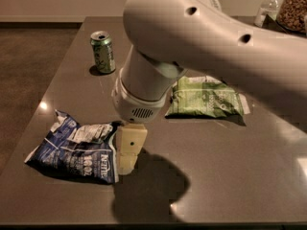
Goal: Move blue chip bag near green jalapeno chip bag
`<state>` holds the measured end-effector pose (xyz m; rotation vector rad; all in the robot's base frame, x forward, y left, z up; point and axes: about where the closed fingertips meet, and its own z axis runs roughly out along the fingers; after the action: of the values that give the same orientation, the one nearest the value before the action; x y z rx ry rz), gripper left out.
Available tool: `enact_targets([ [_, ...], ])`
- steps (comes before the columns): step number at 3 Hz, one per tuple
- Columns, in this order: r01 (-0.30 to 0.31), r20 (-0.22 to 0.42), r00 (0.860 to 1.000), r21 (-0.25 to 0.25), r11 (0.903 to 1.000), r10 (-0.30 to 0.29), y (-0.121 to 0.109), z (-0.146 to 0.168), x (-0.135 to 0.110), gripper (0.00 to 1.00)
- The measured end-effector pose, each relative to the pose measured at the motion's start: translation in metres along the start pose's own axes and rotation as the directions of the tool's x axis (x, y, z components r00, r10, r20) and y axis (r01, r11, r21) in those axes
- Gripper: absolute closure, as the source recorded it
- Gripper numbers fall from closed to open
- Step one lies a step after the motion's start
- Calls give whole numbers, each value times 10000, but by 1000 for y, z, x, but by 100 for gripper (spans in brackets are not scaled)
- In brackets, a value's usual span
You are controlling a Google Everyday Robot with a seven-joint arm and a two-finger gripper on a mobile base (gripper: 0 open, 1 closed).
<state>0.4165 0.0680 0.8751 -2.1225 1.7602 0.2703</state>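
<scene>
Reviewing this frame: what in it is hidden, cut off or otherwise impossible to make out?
Camera view:
- The hand is at the right edge of the blue chip bag. Whether it touches the bag cannot be told, and the arm above covers its top.
- The green jalapeno chip bag has its upper right corner hidden behind the arm.
- The bottle and jar, top right, are cut off by the frame edge.
</scene>
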Motion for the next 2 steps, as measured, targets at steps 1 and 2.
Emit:
enact_targets([
  [1, 216, -24, 9998, -200, 9996, -216, 0, 19, -10, 0],
  [2, 419, -89, 9991, -344, 9985, -422, 2, 33, -20, 0],
])
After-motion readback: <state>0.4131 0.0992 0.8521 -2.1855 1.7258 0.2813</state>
